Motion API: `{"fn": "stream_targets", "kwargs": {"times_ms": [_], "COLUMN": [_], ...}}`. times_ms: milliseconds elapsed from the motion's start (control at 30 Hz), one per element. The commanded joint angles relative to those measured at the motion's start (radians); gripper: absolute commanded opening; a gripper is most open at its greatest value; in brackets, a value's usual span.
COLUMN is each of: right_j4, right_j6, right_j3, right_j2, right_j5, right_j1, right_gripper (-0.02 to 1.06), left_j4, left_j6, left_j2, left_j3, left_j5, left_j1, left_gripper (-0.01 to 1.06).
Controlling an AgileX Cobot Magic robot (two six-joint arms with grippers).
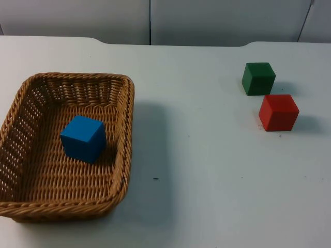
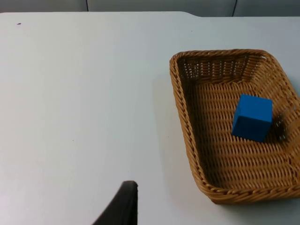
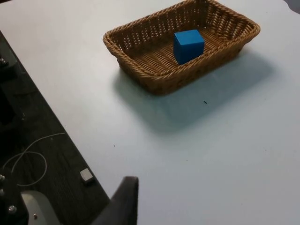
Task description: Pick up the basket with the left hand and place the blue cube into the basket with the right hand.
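Observation:
A wicker basket rests on the white table at the left, with the blue cube lying inside it near the middle. From the left wrist view, the basket and the cube lie ahead and to one side, while my left gripper hangs over bare table, apart from the basket. My right gripper is near the table's edge, far from the basket and the cube. Neither gripper holds anything that I can see.
A green cube and a red cube stand close together at the right of the table. The grey partition wall closes the far side. Past the table's edge lies dark floor with a thin cable.

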Motion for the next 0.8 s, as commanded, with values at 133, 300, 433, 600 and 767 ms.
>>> {"fn": "stream_targets", "kwargs": {"times_ms": [133, 300, 433, 600, 767], "right_j4": [-0.005, -0.003, -0.003, -0.003, -0.003], "right_j6": [-0.007, -0.003, -0.003, -0.003, -0.003], "right_j3": [0.009, 0.009, 0.009, 0.009, 0.009], "right_j2": [-0.004, -0.004, -0.004, -0.004, -0.004], "right_j5": [-0.015, -0.015, -0.015, -0.015, -0.015], "right_j1": [-0.091, -0.238, -0.35, -0.51, -0.702], "right_gripper": [1.01, 1.01, 1.01, 1.01, 1.01], "left_j4": [0.0, -0.006, -0.004, -0.004, -0.004], "left_j6": [-0.004, -0.004, -0.004, -0.004, -0.004], "left_j2": [-0.014, -0.014, -0.014, -0.014, -0.014], "left_j3": [0.001, 0.001, 0.001, 0.001, 0.001], "left_j5": [-0.003, -0.005, -0.005, -0.005, -0.005], "left_j1": [-0.001, -0.001, -0.001, -0.001, -0.001], "left_gripper": [1.05, 1.05, 1.05, 1.05, 1.05]}}
